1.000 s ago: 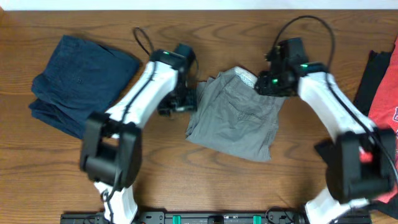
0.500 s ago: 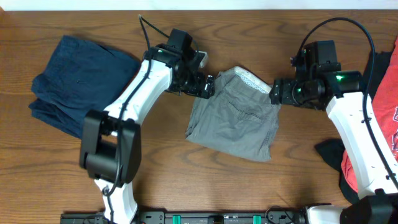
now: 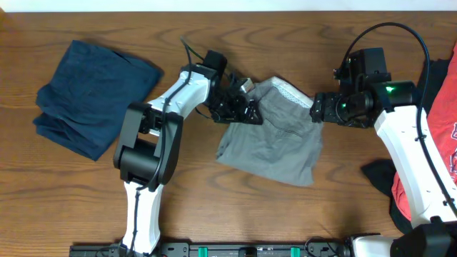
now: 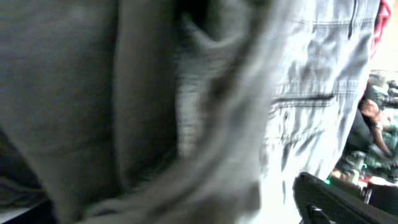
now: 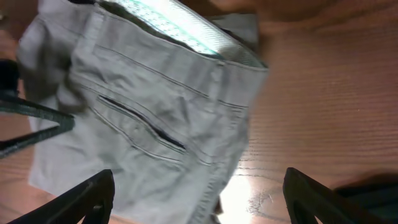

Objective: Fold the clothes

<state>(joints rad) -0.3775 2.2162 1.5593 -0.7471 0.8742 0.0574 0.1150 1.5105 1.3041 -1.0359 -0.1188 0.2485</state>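
The grey-khaki shorts [image 3: 271,135] lie crumpled in the middle of the table, back pocket up, with the pale patterned waistband lining [image 3: 289,91] showing at the top. My left gripper [image 3: 245,108] is against the shorts' upper left edge. The left wrist view is filled with blurred grey fabric [image 4: 186,112], and a dark jaw finger shows at the bottom right. My right gripper [image 3: 319,108] is at the shorts' upper right corner. In the right wrist view it is open [image 5: 199,202], with its fingers wide apart over the shorts [image 5: 143,124] and holding nothing.
A dark navy folded garment [image 3: 93,93] lies at the left. A red shirt with white lettering [image 3: 443,132] and a dark piece of cloth [image 3: 378,173] lie at the right edge. Bare wooden table [image 3: 235,200] lies in front of the shorts.
My left gripper has moved right and down onto the shorts' upper left edge. My right arm pulled back to the right and up.
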